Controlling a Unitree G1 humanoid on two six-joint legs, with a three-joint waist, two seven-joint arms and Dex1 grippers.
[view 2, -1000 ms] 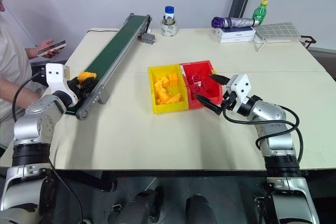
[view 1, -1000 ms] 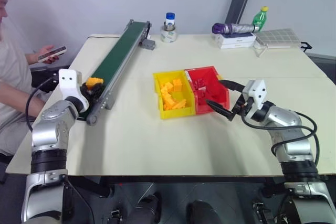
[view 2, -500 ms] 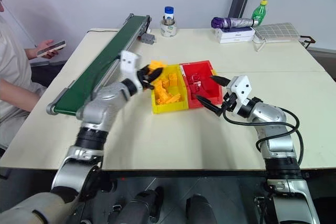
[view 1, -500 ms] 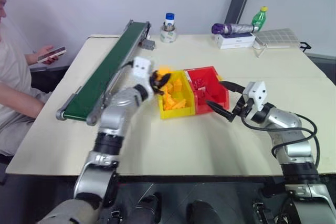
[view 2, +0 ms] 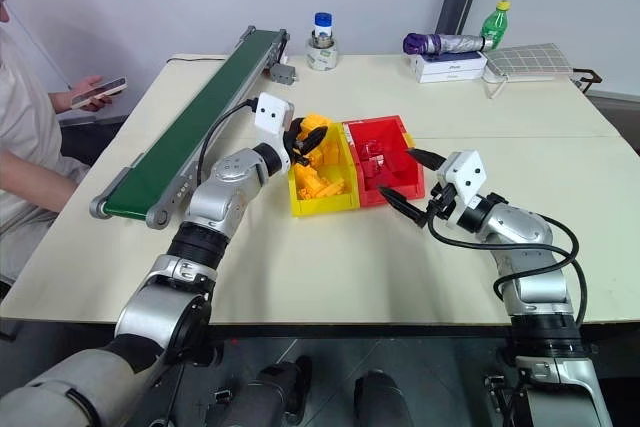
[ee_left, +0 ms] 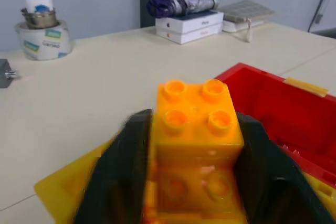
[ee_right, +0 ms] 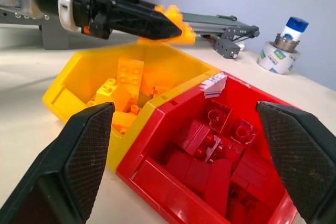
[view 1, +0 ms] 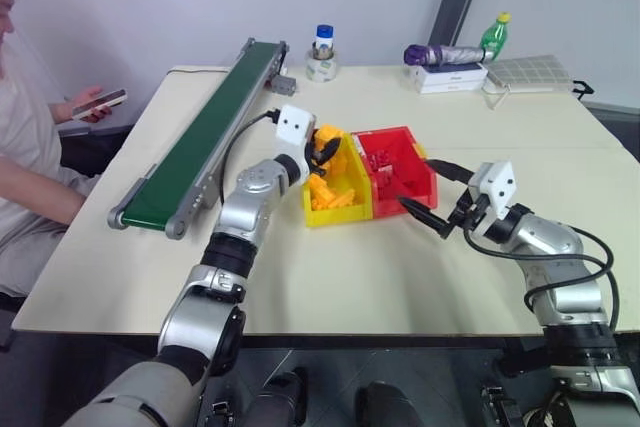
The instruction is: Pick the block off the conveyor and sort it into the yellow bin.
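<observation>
Left fingers: we see the block between them, grip loosening.
Right fingers: wide, empty.
Risk: block bounces from yellow bin into red bin.

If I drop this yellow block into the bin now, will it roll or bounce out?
Probably not: the block is boxy and studded, so it should tumble, not roll. It looks like light, stiff plastic. It would likely settle among the bricks heaped in the yellow bin.

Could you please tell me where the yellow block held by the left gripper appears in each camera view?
Left eye view: block over the yellow bin.
Right eye view: same spot.
Left wrist view: centre, between fingers.
Right wrist view: upper centre.
Shared landmark: red bin.
</observation>
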